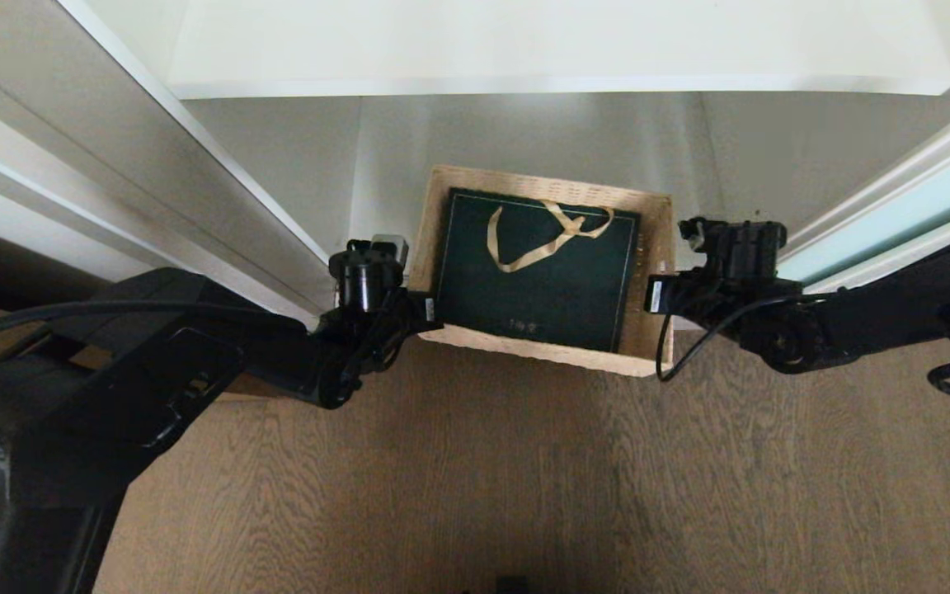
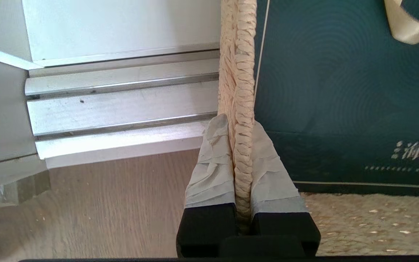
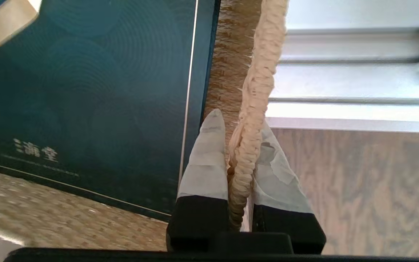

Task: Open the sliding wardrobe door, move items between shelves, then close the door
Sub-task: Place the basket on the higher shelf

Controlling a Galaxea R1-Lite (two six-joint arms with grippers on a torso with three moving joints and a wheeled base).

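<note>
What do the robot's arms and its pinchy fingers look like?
Both arms are black and chunky, with black cables looping beside them. The left gripper and right gripper each have two black fingers, pointed at the tips and wrapped in wrinkly pale grey tape.

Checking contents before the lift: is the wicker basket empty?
No. In the head view a dark green gift bag with a gold ribbon handle lies flat inside the basket.

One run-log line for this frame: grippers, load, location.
left gripper: shut on tan wicker basket left rim | right gripper: shut on right rim | load: flat dark green gift bag inside | location: wardrobe opening
</note>
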